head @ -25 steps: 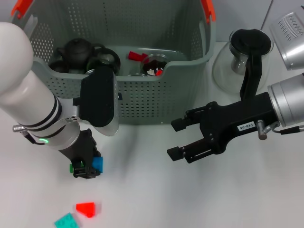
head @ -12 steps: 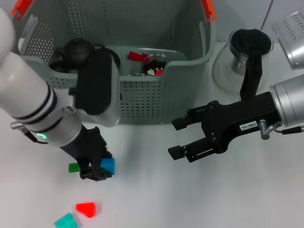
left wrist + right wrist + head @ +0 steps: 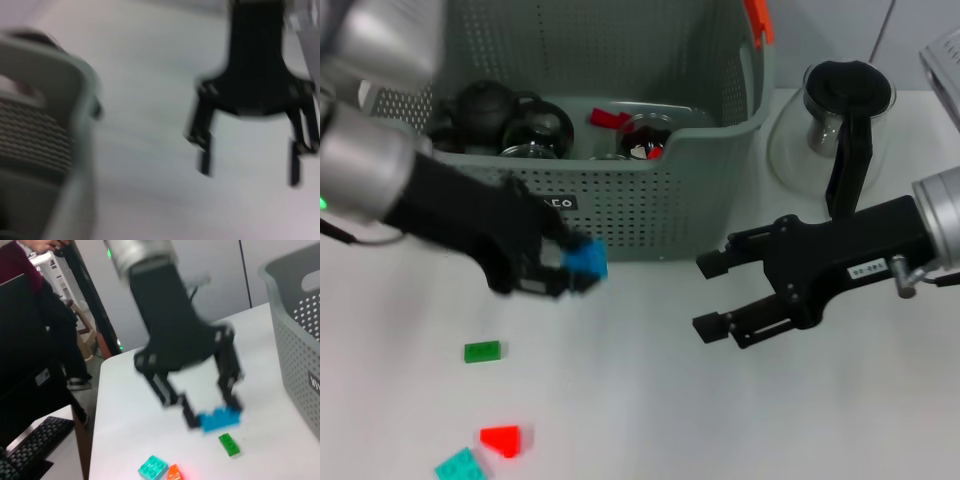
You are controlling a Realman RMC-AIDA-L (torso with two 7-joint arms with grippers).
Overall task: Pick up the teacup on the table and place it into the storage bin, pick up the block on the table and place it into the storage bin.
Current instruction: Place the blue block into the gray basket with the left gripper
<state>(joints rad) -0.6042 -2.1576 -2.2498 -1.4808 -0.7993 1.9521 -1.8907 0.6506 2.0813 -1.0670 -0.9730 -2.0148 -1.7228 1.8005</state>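
Left gripper (image 3: 575,270): fingers clamp blue block (image 3: 586,262), lifted just before storage bin (image 3: 650,205) front wall.
Right gripper (image 3: 715,295): fingers wide, empty, at block's 3 o'clock.
Green brick (image 3: 482,351): on table (image 3: 650,400), 7 o'clock of block.

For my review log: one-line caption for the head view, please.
Left gripper lifts a blue block before the storage bin; right gripper hovers open.

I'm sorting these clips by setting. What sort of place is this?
Probably an office or lab used for robot trials. The right wrist view shows a white table in a room with a keyboard and a seated person. The left tool holds a blue block beside a storage bin.
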